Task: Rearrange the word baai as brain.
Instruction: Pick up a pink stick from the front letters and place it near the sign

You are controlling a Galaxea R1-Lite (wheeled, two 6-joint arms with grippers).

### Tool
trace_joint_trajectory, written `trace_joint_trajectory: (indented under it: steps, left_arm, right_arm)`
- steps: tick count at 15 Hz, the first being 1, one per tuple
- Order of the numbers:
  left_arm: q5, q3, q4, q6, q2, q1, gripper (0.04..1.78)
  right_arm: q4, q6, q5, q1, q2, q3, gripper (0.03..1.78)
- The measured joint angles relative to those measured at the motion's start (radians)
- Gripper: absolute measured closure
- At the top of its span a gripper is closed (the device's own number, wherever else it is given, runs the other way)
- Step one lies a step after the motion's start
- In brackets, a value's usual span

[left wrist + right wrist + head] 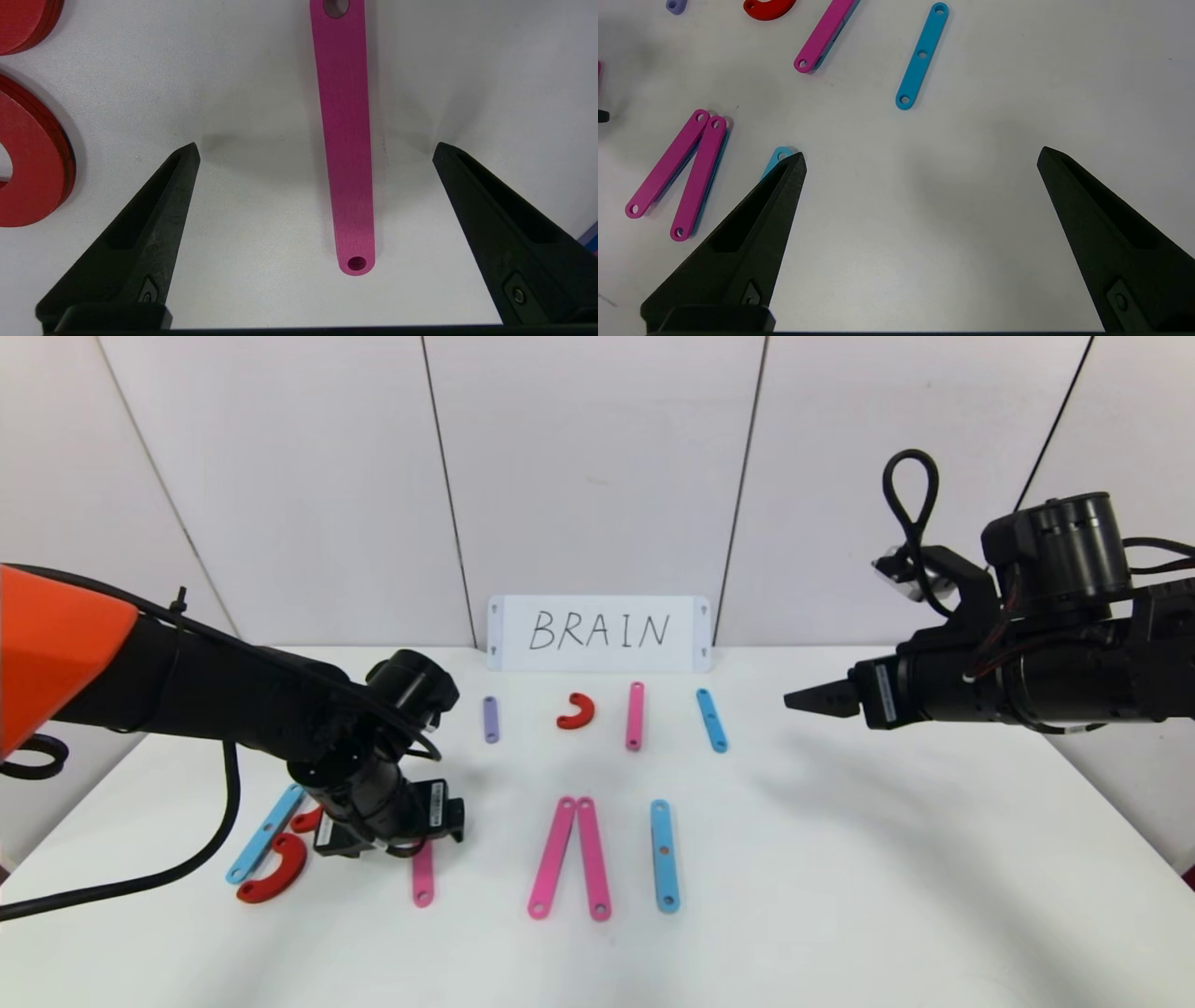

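The letters lie flat on the white table (840, 859). At the left are a light-blue strip (266, 833) and two red curves (275, 873), then a pink strip (423, 879), a pair of pink strips (569, 857) meeting at the top, and a light-blue strip (663, 855). My left gripper (316, 147) is open low over the table, one finger on each side of the pink strip (348, 140), not touching it. The red curves (32, 158) lie beside it. My right gripper (808, 698) hovers open and empty at the right (922, 154).
A back row holds a purple strip (490, 719), a red curve (577, 711), a pink strip (635, 715) and a light-blue strip (711, 720). A white card with handwritten BRAIN (597, 633) leans on the wall. The left arm's cable (140, 882) trails over the table's left edge.
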Motion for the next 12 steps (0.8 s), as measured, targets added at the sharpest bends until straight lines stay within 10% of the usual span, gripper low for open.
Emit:
trace_joint_trajectory:
  steps: [5,12]
  left_arm:
    - [0.003,0.002,0.0,0.0,0.002,-0.006,0.25]
    - [0.003,0.004,0.007,0.0,0.003,-0.011,1.36]
  right_arm:
    - [0.0,0.0,0.0,0.0,0.0,0.002,0.08]
    - [0.0,0.0,0.0,0.003,0.0,0.004,0.08]
